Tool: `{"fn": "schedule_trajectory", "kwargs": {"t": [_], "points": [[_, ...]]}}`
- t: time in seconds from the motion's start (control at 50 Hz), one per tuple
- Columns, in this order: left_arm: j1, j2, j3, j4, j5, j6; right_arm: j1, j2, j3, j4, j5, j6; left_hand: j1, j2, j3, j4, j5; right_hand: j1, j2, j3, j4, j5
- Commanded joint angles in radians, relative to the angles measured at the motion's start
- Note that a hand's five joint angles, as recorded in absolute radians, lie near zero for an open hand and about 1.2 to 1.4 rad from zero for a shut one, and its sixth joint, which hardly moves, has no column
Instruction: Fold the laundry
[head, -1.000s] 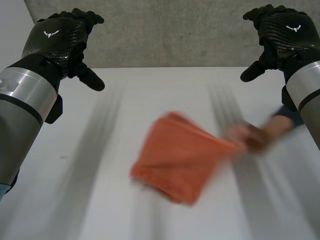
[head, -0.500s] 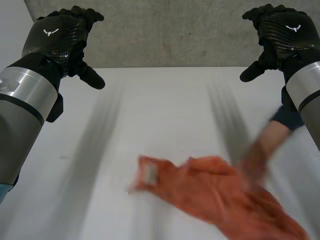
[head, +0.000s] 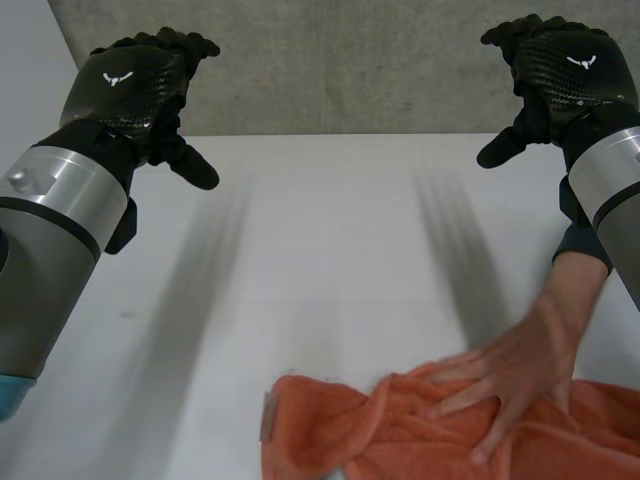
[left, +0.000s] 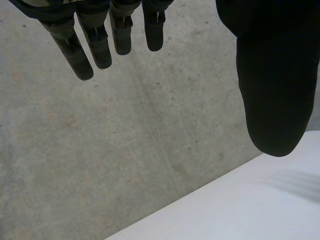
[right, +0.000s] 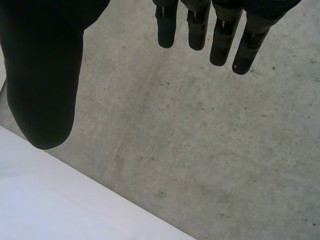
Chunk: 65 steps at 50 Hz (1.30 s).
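Head view: person's hand (head: 525, 365) on orange towel (head: 320, 428); wrist views: wall (left: 125, 150).

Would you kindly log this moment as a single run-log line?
left hand: open, raised | right hand: open, raised | orange towel: crumpled on white table | person's hand: resting on it

towel (head: 330, 432) cropped btm, part under person's hand (head: 525, 365)
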Motion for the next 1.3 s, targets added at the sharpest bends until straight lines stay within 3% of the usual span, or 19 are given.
{"fn": "schedule_trajectory", "kwargs": {"t": [0.02,0.58,0.76,0.94,1.08,1.3], "points": [[-0.010,-0.003,-0.003,0.000,0.000,0.000,0.001,0.003,0.000,0.000,-0.001,0.001,-0.039,-0.028,-0.058,-0.030,-0.042,-0.003,-0.045,-0.037,-0.055,-0.061],[-0.015,-0.011,-0.005,0.004,0.000,0.002,0.008,0.007,0.003,0.002,-0.040,0.001,-0.039,-0.028,-0.058,-0.030,-0.042,-0.003,-0.045,-0.037,-0.055,-0.061],[-0.015,-0.020,0.000,0.003,0.000,0.012,0.018,0.015,-0.002,0.031,-0.124,-0.013,-0.021,-0.011,-0.040,-0.012,-0.024,-0.003,-0.045,-0.037,-0.055,-0.061],[-0.011,-0.034,-0.020,-0.023,-0.005,0.137,0.130,0.145,-0.048,0.288,-0.273,-0.163,-0.021,-0.011,-0.040,-0.012,-0.024,-0.003,-0.045,-0.037,-0.055,-0.061],[0.068,-0.006,-0.155,0.009,-0.008,0.169,0.265,0.271,-0.071,0.432,-0.345,-0.225,-0.021,-0.011,-0.040,-0.012,-0.024,-0.003,-0.045,-0.037,-0.055,-0.061],[0.180,0.005,-0.238,0.031,0.000,0.169,0.431,0.438,-0.071,0.437,-0.540,-0.246,-0.036,-0.026,-0.055,-0.027,-0.039,-0.003,-0.045,-0.037,-0.055,-0.061]]}}
